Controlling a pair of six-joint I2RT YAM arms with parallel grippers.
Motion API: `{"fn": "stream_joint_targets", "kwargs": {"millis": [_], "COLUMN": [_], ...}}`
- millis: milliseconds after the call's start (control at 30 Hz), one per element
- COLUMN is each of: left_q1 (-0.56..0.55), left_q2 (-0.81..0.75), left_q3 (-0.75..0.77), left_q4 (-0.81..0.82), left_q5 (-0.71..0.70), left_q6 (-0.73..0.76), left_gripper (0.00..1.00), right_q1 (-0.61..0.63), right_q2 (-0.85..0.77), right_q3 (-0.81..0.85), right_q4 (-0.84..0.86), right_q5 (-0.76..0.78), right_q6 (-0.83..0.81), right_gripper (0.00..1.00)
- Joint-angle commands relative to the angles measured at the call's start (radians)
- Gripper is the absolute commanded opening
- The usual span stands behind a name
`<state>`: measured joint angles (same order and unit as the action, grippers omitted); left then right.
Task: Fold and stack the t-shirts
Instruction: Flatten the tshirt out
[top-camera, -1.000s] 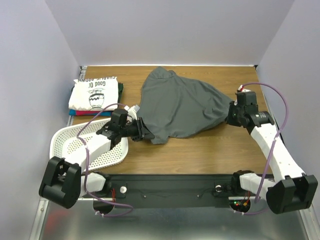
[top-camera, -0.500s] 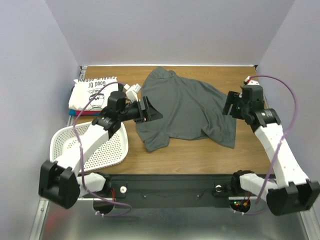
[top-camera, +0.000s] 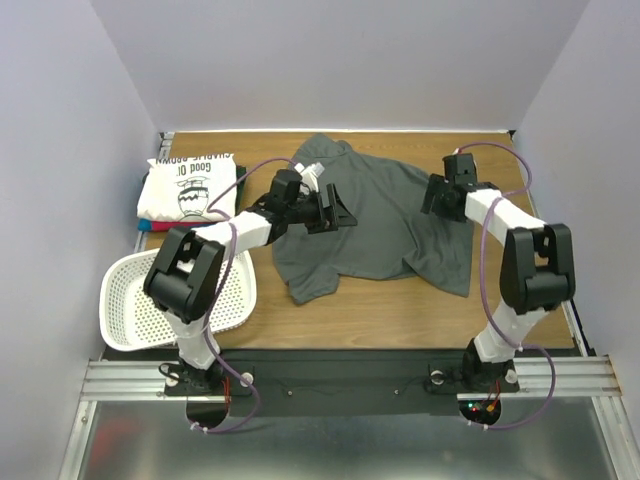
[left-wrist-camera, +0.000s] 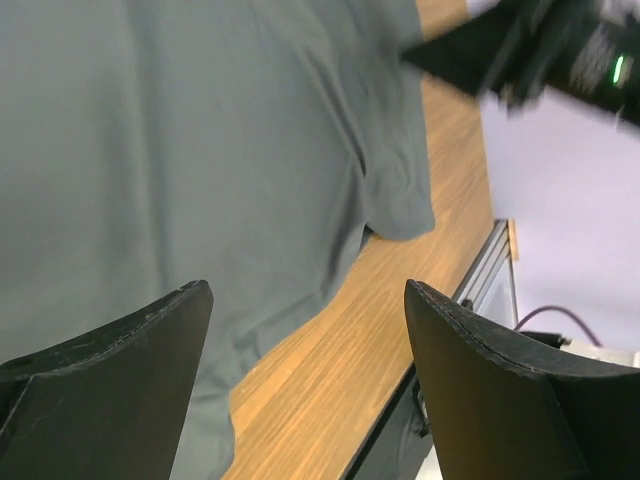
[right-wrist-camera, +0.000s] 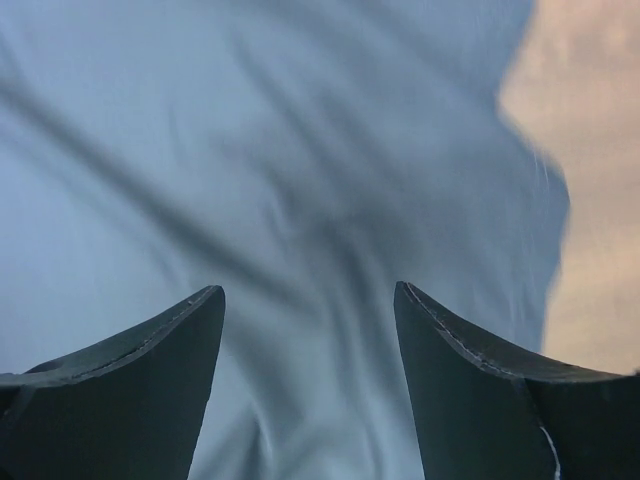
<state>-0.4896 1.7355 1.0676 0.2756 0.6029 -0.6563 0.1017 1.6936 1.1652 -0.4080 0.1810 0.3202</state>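
Note:
A dark charcoal-grey t-shirt (top-camera: 385, 225) lies spread and rumpled on the wooden table (top-camera: 400, 310). My left gripper (top-camera: 338, 215) is open and empty over the shirt's left part; its wrist view shows the grey cloth (left-wrist-camera: 200, 150) and bare wood beyond it. My right gripper (top-camera: 432, 197) is open and empty over the shirt's right part, with grey cloth (right-wrist-camera: 300, 180) filling its wrist view. A folded white t-shirt with dark printed graphic (top-camera: 192, 186) tops a stack at the far left, with red and green edges showing beneath it.
A white perforated plastic basket (top-camera: 178, 300) sits at the near left, partly under the left arm. Walls close in the table at the back and both sides. A black rail runs along the near edge.
Both grippers have let go of the grey shirt, which dropped and settled flat. The left arm swung to the back and right, the right arm to the back and left, both over the shirt.

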Motion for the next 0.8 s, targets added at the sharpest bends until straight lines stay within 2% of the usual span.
{"fn": "stream_joint_targets", "kwargs": {"millis": [0,133,333,633,767], "left_q1": [-0.014,-0.014,-0.014,-0.004,0.014], "left_q2": [0.058,0.116,0.2,0.355,0.383], "left_q3": [0.011,-0.005,0.031,0.17,0.239], "left_q4": [0.102,0.112,0.097,0.056,0.022], "left_q5": [0.031,0.015,0.008,-0.014,-0.052], "left_q6": [0.003,0.018,0.049,0.063,0.076], "left_gripper": [0.89,0.89,0.88,0.88,0.88], "right_q1": [-0.037,-0.054,-0.088,-0.12,-0.12], "right_q2": [0.118,0.26,0.383,0.578,0.604], "right_q3": [0.111,0.21,0.297,0.487,0.553], "right_q4": [0.118,0.118,0.117,0.101,0.094], "right_q5": [-0.009,0.008,0.012,-0.006,-0.05], "right_q6": [0.01,-0.006,-0.015,-0.043,-0.066], "right_gripper": [0.74,0.74,0.74,0.74,0.75]}}
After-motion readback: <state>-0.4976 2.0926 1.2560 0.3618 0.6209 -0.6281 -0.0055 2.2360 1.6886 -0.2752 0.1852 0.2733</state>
